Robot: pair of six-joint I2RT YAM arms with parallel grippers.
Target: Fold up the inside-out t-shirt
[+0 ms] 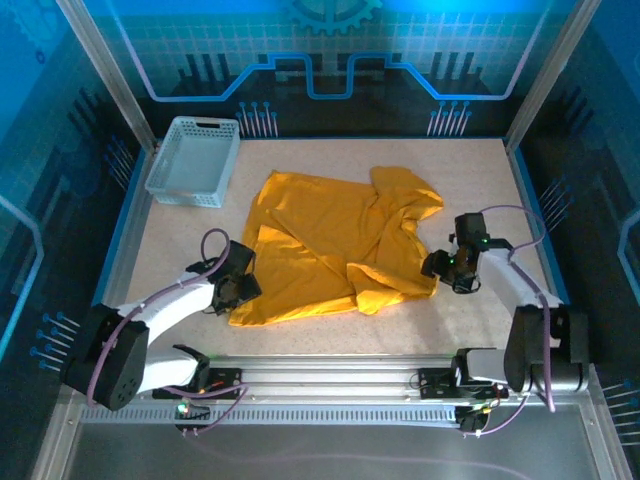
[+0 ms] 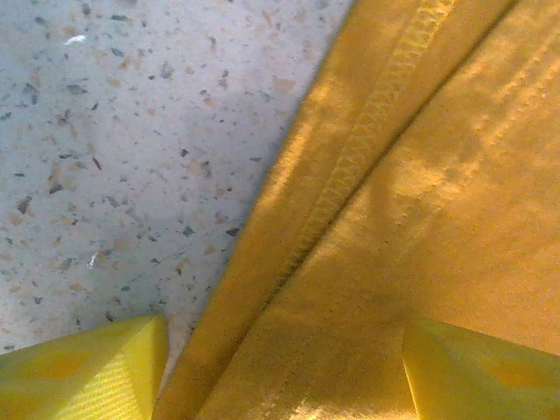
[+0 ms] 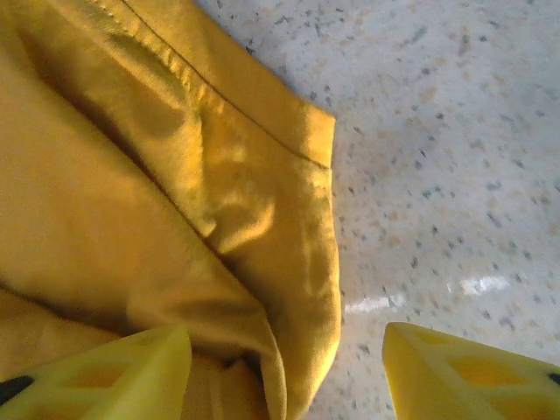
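Left gripper (image 1: pixel 238 288) first: it's down low at the near-left corner of the inside-out t-shirt (image 1: pixel 330 240), spread wide and straddling the stitched hem (image 2: pixel 367 140). One fingertip (image 2: pixel 96 372) is over bare table (image 1: pixel 170 250) and the other is over cloth. Plenty of bare table on that side, out to the blue side rail.

Up in the far-left corner is the light grey basket (image 1: pixel 192 196), with its whole empty inside in sight. It sits close to the shirt's far-left corner but apart from it.

The shirt lies mid-table, plain yellow side up, flatter on the left and bunched into folds on the right.

Over there my right gripper (image 1: pixel 447 268) is spread too, across the shirt's right edge. A hemmed corner (image 3: pixel 306 140) lies just ahead of it, with speckled table beyond.
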